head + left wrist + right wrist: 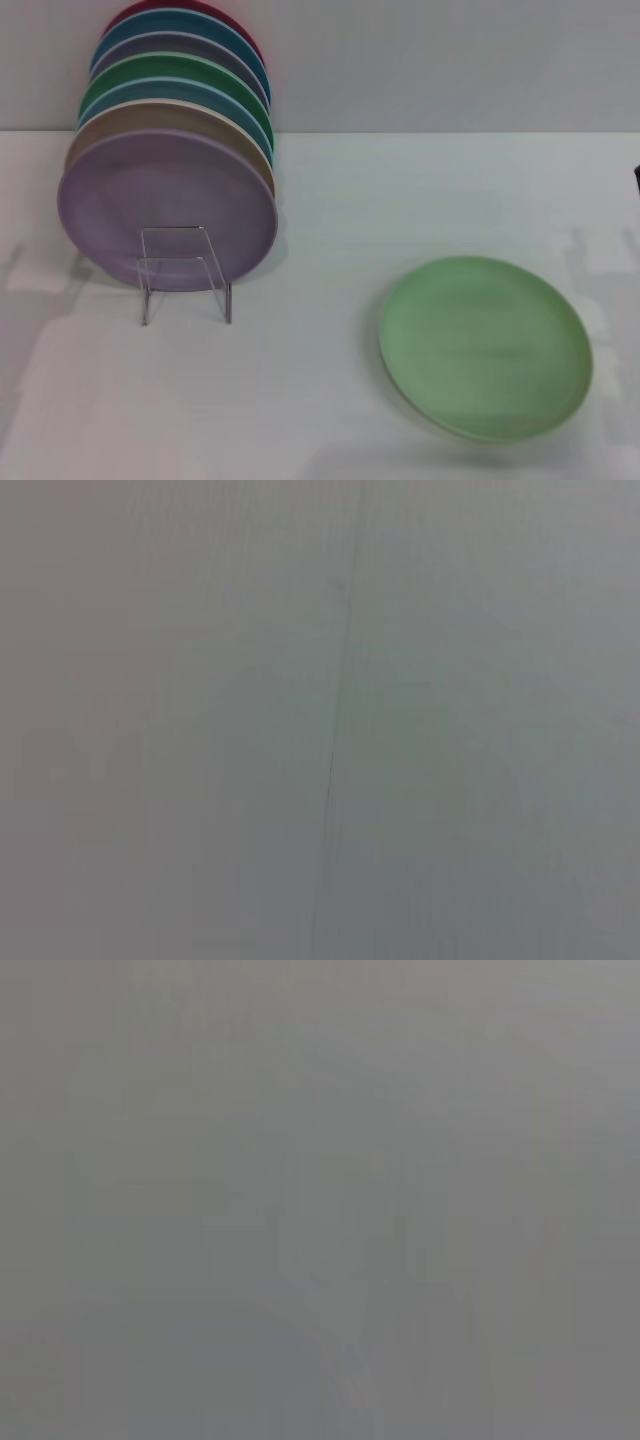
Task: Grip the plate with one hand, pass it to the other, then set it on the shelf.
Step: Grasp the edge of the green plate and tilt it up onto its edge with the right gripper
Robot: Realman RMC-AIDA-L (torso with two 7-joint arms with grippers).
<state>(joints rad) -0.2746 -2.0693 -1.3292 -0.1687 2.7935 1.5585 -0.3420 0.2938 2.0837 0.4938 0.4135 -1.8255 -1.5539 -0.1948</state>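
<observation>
The light pastel-green plate (486, 346) lies flat on the white table at the front right in the head view. The metal wire plate rack (184, 273) stands at the left, its front loops bare. Several plates stand on edge in it behind them, the nearest one lilac (166, 205). Neither gripper shows in the head view; only a dark sliver sits at the right edge (636, 176). Both wrist views show only a plain grey surface, with no fingers and no plate.
The stacked upright plates behind the lilac one include a tan (150, 125), a darker green (170, 72), blue ones and a red one (190, 12). The white table (330, 220) runs back to a grey wall.
</observation>
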